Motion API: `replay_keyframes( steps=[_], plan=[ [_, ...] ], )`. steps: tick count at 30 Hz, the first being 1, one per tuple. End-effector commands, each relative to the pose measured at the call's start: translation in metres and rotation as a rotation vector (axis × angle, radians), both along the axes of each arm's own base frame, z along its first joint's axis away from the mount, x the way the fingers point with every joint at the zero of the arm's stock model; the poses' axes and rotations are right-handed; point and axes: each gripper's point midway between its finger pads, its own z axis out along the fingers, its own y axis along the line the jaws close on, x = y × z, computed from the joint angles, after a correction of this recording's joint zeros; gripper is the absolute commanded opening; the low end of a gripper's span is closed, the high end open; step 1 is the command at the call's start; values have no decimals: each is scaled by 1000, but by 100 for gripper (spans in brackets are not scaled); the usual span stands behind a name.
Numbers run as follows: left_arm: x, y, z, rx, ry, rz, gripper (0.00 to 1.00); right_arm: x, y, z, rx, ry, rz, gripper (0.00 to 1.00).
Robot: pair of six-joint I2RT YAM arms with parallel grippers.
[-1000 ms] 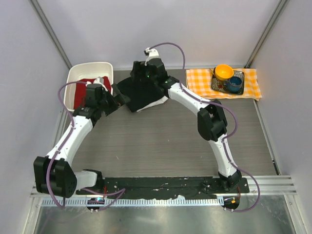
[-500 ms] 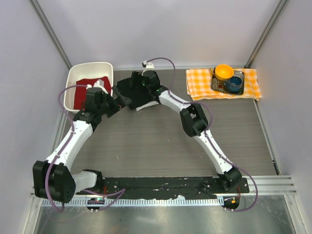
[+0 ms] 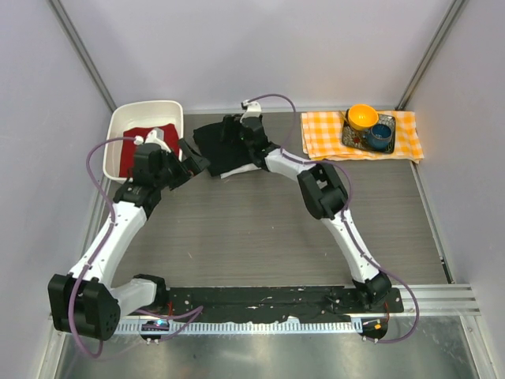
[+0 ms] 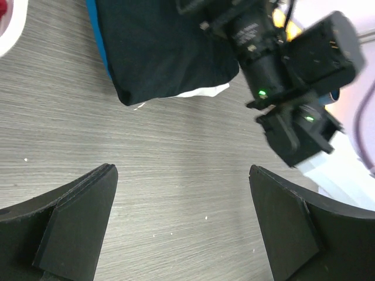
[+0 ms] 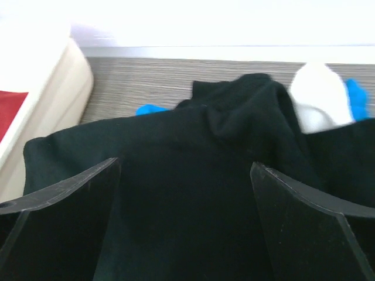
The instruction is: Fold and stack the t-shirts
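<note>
Top external view showed the black t-shirt [image 3: 221, 154] lying crumpled at the back of the surface [image 3: 260, 229], left of centre, just beside a white bin [image 3: 130, 118] that held a red cloth [image 3: 138, 144]. A white t-shirt [image 3: 251, 167] peeked out from under its near edge. The left wrist view caught a strip of a blue t-shirt [image 4: 98, 29] along its side, also beneath the black one.

The right gripper [image 5: 184, 170] hovered over the black cloth with its jaws spread wide, gripping nothing. Whether it touched the cloth could not be told. The left gripper [image 4: 181, 175] was likewise wide open and empty, over bare surface just short of the pile.

Well apart, at the far right, lay a checked cloth [image 3: 323, 138] carrying a tray [image 3: 351, 143] with an orange bowl [image 3: 362, 117] and a blue cup [image 3: 380, 136].
</note>
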Motion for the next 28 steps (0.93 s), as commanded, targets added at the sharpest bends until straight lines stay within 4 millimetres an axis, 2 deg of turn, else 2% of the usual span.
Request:
replay_keyframes(
  steps=[1, 2, 3, 4, 5, 7, 9, 10, 12, 13, 14, 15, 16, 17, 18, 19, 20, 21, 23, 24, 28],
  plan=[
    [2, 17, 28, 72, -94, 58, 100, 0, -78, 163, -40, -214, -280, 99],
    [1, 19, 32, 78, -106, 70, 100, -5, -92, 161, -107, -163, -320, 100],
    [0, 21, 36, 82, -118, 74, 100, -13, -119, 190, -116, -161, -440, 99],
    [-1, 22, 37, 94, -115, 75, 100, -18, -133, 204, -119, -142, -508, 100],
    [-2, 23, 45, 97, -127, 78, 100, -30, -150, 193, -186, -56, -565, 100],
    [-4, 26, 49, 104, -132, 83, 100, -52, -181, 220, -232, -43, -675, 100],
    [-7, 25, 57, 103, -153, 73, 100, -76, -194, 219, -378, -18, -679, 100],
    [-10, 26, 63, 104, -177, 76, 100, -94, -209, 221, -434, -11, -714, 100],
    [-11, 32, 68, 127, -201, 95, 100, -122, -212, 218, -552, -5, -713, 100],
    [-12, 32, 70, 132, -204, 93, 100, -138, -225, 199, -638, 21, -762, 100],
    [-13, 31, 74, 140, -211, 81, 100, -156, -231, 213, -624, 5, -771, 100],
    [-15, 29, 76, 140, -210, 61, 100, -170, -233, 189, -659, 30, -750, 100],
    [-17, 28, 76, 138, -212, 53, 100, -179, -233, 183, -647, 38, -724, 100],
    [-18, 27, 76, 139, -214, 50, 100, -195, -241, 197, -596, 28, -707, 100],
    [-20, 26, 77, 146, -222, 40, 100, -207, -246, 175, -616, 58, -683, 100],
    [-21, 27, 77, 155, -227, 44, 100, -217, -251, 175, -563, 66, -681, 100],
    [-26, 29, 78, 166, -234, 51, 100, -231, -259, 190, -496, 50, -666, 100],
    [-29, 30, 79, 187, -243, 44, 100, -244, -269, 176, -506, 66, -658, 100],
    [-38, 35, 81, 204, -248, 53, 100, -261, -276, 174, -464, 70, -623, 99],
    [-40, 42, 80, 234, -246, 76, 100, -277, -287, 182, -420, 54, -612, 100],
    [-51, 54, 83, 271, -261, 111, 100, -306, -302, 196, -313, 30, -613, 99]
  ],
)
